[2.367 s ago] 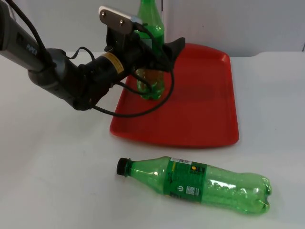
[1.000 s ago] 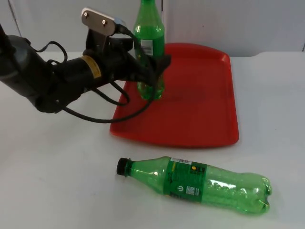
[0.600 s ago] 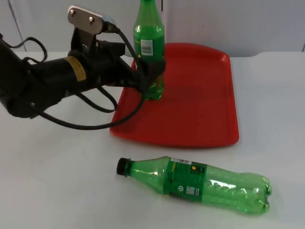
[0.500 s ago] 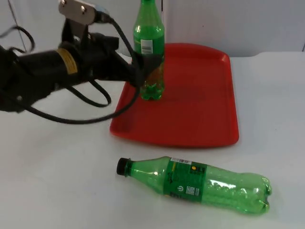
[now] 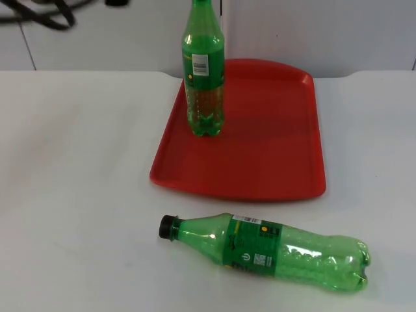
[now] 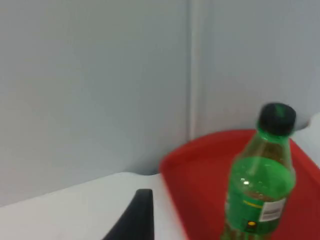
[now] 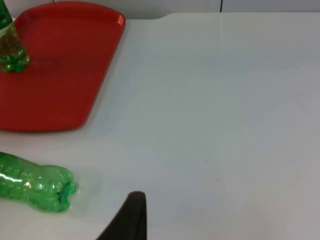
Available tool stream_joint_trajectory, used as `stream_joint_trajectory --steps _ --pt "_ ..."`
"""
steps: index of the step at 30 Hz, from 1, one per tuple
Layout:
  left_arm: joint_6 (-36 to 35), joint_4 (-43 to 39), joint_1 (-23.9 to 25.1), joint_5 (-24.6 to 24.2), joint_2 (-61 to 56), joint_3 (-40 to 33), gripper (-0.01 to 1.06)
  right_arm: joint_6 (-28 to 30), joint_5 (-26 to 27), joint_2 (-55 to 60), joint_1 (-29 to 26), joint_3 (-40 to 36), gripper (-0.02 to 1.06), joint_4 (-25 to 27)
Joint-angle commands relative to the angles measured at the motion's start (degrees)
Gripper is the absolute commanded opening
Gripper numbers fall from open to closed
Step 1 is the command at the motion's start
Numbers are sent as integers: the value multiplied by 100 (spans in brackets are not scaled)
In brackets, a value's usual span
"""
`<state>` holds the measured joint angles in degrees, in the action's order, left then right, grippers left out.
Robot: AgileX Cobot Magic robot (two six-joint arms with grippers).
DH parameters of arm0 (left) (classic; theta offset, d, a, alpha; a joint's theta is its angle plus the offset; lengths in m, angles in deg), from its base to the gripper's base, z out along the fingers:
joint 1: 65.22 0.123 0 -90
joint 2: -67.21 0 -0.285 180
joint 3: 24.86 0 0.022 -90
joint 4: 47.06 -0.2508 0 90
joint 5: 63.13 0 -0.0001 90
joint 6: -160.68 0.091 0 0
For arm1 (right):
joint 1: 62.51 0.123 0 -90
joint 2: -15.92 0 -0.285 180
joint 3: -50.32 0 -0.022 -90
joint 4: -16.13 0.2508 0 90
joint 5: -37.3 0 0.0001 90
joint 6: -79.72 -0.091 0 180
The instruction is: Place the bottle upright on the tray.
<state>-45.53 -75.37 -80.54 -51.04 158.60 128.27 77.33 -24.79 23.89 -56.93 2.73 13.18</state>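
Green bottle (image 5: 203,68) standing upright on the red tray (image 5: 273,130), at about 10 o'clock of the tray's floor, near its far left rim; long axis vertical, black cap (image 6: 276,118) uppermost, white label patch on its side. Nothing touches or leans against it. A second green bottle (image 5: 273,250) lies on its side on the white table (image 5: 78,195), at 6 o'clock from the tray and apart from it; long axis runs roughly 9 to 3 o'clock, black cap toward 9 o'clock, base toward 3 o'clock. Grey partition wall (image 6: 90,75) behind the tray. Left gripper (image 6: 132,217): one black fingertip over the table near the tray's rim, holding nothing; opening cannot be told. Right gripper (image 7: 127,217): one fingertip above bare table beside the lying bottle's base, touching nothing; opening cannot be told.
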Motion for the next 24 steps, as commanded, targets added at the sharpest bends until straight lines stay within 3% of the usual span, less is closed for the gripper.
stream_joint_trajectory --steps 1,3,4,7,10,13,24 --pt "-125 88 8 -662 -486 -37 105 32 27 -18 -37 -10 105 29" --pt "-125 88 8 -1312 -938 -37 105 32 27 -18 -37 -10 105 29" --pt "-125 88 8 -1312 -938 -37 105 32 27 -18 -37 -10 105 29" --pt "-125 88 8 -2102 -1483 -37 105 32 27 -18 -37 -10 105 29" --pt "-125 88 8 -2519 -1792 -37 105 32 27 -18 -37 -10 105 29" --pt "339 171 -105 -3182 -2295 -37 105 32 27 -18 -37 -10 105 29" --pt "1842 1647 -369 -3666 -3114 -37 105 32 27 -18 -37 -10 105 29"
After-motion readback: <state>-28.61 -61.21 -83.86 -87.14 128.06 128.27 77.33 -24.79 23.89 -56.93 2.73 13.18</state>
